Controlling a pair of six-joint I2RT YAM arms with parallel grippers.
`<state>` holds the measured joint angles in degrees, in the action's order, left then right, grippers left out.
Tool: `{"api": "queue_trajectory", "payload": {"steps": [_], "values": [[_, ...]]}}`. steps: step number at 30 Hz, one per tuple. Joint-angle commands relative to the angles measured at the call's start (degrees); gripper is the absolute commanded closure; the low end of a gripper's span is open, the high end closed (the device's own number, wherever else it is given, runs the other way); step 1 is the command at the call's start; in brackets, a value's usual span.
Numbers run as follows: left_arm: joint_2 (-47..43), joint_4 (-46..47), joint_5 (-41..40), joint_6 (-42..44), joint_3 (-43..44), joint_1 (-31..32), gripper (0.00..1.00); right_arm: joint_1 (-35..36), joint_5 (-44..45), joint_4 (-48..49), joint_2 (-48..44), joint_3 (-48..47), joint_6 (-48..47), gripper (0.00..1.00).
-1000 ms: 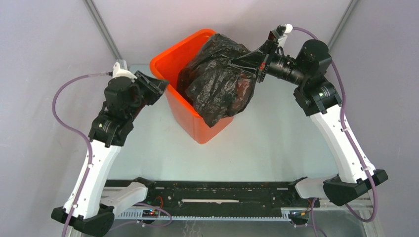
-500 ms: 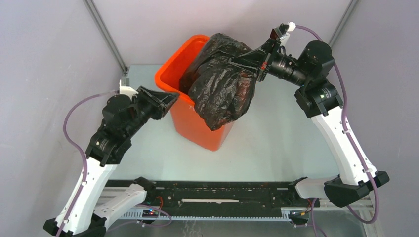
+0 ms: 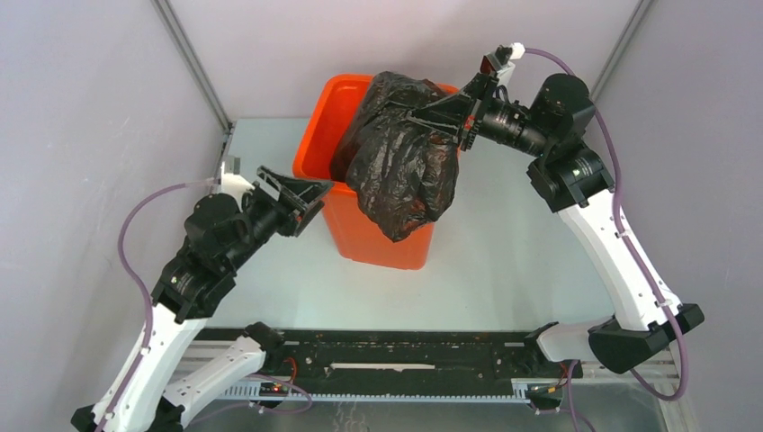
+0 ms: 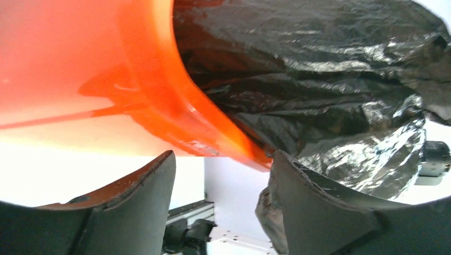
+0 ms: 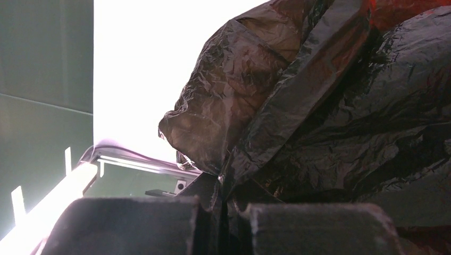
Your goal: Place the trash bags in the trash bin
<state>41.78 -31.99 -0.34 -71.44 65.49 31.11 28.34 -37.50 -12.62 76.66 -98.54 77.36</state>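
**Bag bunched over bin mouth; right jaws gripping, left jaws released**

Trash bin (image 3: 378, 245) stood on the table (image 3: 522, 261), toward the far side and between the two arms, mouth facing up. Black trash bag (image 3: 400, 157) sat bunched over the mouth and covered most of it. The left part of the rim and a strip of inner wall showed orange. Most of the bag rose above the rim. One lobe hung outside over the near right corner and down the front wall, stopping short of the table.

Right arm (image 3: 576, 171): right jaws were clenched on a fold at the bag's upper right, above the far right rim. In the right wrist view, a strip of crinkled film (image 5: 319, 106) ran down into the closed fingers.

Left arm (image 3: 216, 243): left jaws were released and spread apart, just beside the bin's left wall. In the left wrist view, the rolled rim (image 4: 175, 106) crossed just beyond the fingertips (image 4: 154, 180), in line with the gap. Could not tell whether either finger touched the plastic. The bag (image 4: 319, 95) lay on the far side of that rim.
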Motion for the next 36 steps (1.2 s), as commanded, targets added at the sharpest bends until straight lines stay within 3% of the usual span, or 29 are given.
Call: {"api": "queue_trajectory", "payload": {"steps": [1,3,8,13,15,17,22,27,31,36], "values": [[-4.05,-7.44,-2.99,10.22,3.08,0.18,0.21,0.14,0.32,-2.16,1.31,-3.54,-3.45,1.0],[-7.47,-7.7,-2.73,12.3,2.75,0.17,0.16,-0.04,0.39,-3.71,2.4,-5.1,-4.31,1.0],[-10.54,-3.27,3.21,19.71,5.87,0.13,0.15,-0.15,0.64,-6.28,4.89,-8.56,-5.73,1.0],[-3.51,-0.97,9.28,26.1,16.57,0.26,0.22,0.11,2.92,-12.52,7.51,-13.21,-6.95,1.0],[0.37,0.57,9.67,28.08,20.79,1.31,0.2,0.29,4.43,-14.55,7.95,-14.45,-7.15,1.0],[4.51,-0.72,5.9,31.97,26.28,4.89,0.16,0.44,6.45,-16.74,8.14,-15.22,-7.18,1.0],[14.43,-8.26,-13.42,44.66,39.46,18.64,0.13,1.55,14.45,-25.16,8.0,-17.64,-6.8,1.0],[20.64,-9.89,-25.5,55.2,46.2,29.88,0.11,3.2,21.66,-30.85,8.08,-20.41,-7.39,1.0],[29.67,-14.89,-33.22,65.45,56.47,38.59,0.11,4.45,23.35,-31.53,8.5,-21.25,-6.2,1.0],[39.6,-21.76,-40.77,74.99,66.85,43.04,0.14,5.57,25.01,-31.23,8.02,-21.19,-5.43,1.0]]}}
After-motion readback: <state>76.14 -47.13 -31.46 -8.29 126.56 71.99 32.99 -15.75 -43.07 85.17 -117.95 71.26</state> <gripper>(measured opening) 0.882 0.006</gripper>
